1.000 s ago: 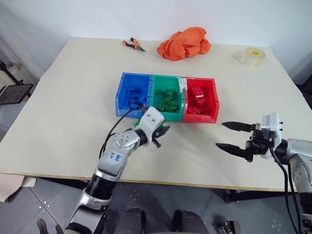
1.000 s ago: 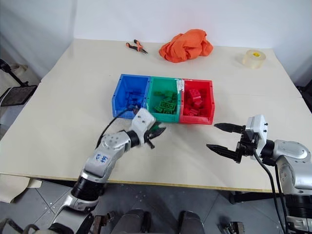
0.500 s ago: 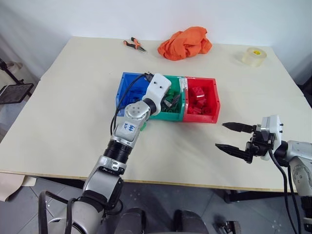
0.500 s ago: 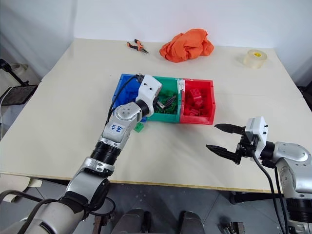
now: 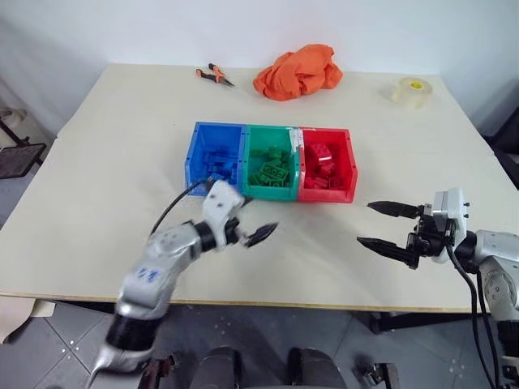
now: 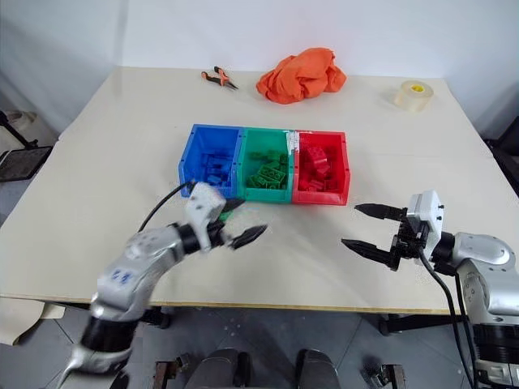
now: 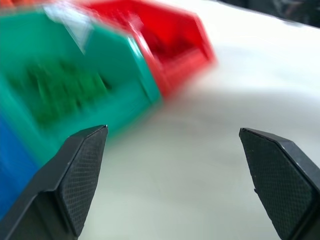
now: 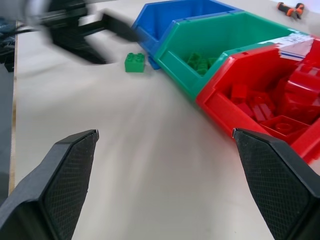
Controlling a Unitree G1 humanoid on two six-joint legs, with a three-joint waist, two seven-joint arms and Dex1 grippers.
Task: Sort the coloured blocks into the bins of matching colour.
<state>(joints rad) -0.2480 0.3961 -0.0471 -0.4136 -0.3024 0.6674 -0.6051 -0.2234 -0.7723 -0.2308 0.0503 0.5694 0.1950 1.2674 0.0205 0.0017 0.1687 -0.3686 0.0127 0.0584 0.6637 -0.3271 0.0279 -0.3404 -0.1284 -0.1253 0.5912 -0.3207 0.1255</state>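
Observation:
Three joined bins stand mid-table: blue (image 5: 195, 152), green (image 5: 251, 154) and red (image 5: 350, 162). Each holds several bricks of its own colour: blue (image 5: 217, 164), green (image 5: 272, 168), red (image 5: 323, 162). One green brick (image 8: 135, 62) lies on the table just in front of the bins, where blue meets green. My left gripper (image 5: 255, 217) hovers open and empty near the table's front, close to that brick. Its wrist view faces the green bin (image 7: 75, 85) and the red bin (image 7: 165, 45). My right gripper (image 5: 366, 224) hangs open and empty, right of the bins and pointing towards them.
At the far side of the table lie an orange cloth (image 5: 296, 71), orange-handled pliers (image 5: 209, 75) and a tape roll (image 5: 408, 91). The table's front edge (image 5: 308, 304) runs just below both grippers.
My left gripper, shut in front of the bins a second ago, reached over the green bin, opened there, and has pulled back towards the front edge. The right gripper has stayed put.

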